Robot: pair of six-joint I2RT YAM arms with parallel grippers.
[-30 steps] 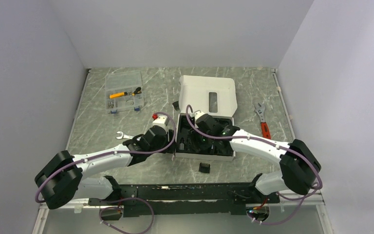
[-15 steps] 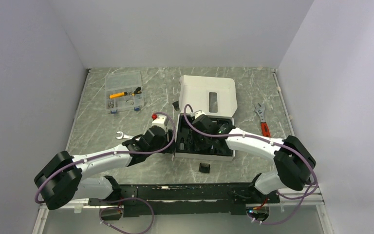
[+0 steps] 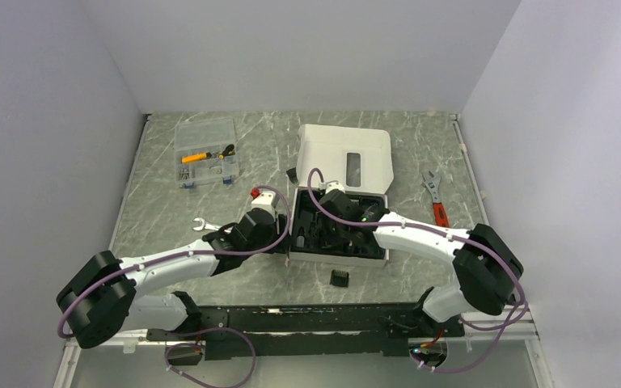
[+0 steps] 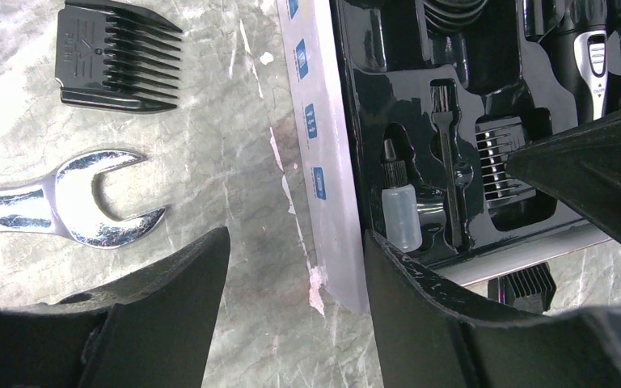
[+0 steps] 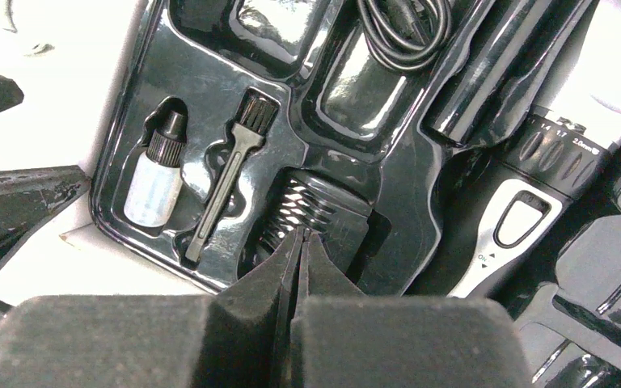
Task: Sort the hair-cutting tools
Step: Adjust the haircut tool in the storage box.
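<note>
The open white box's black tray (image 3: pixel 376 246) holds the black-and-silver clipper (image 5: pixel 525 202) and a black comb attachment (image 5: pixel 315 206) in its slot. My right gripper (image 5: pixel 302 234) is shut, with nothing between its fingers; its tips rest on top of that comb. My left gripper (image 4: pixel 295 242) is open and straddles the box's left wall (image 4: pixel 323 162) without clamping it. One loose comb (image 4: pixel 113 56) lies on the table left of the box, another (image 3: pixel 339 277) lies in front of it, and a third (image 3: pixel 292 175) sits by the lid's left corner.
A silver open-end wrench (image 4: pixel 89 202) lies just left of my left fingers. The tray also holds an oil bottle (image 5: pixel 154 182), a brush (image 5: pixel 230 174) and a coiled cable (image 5: pixel 404 28). The box lid (image 3: pixel 345 158) lies folded back. A clear organizer (image 3: pixel 205 152) stands at the back left, and a red-handled wrench (image 3: pixel 435 198) lies at the right.
My right gripper has closed from half open to shut and has shifted a little left over the tray. The left arm has not moved.
</note>
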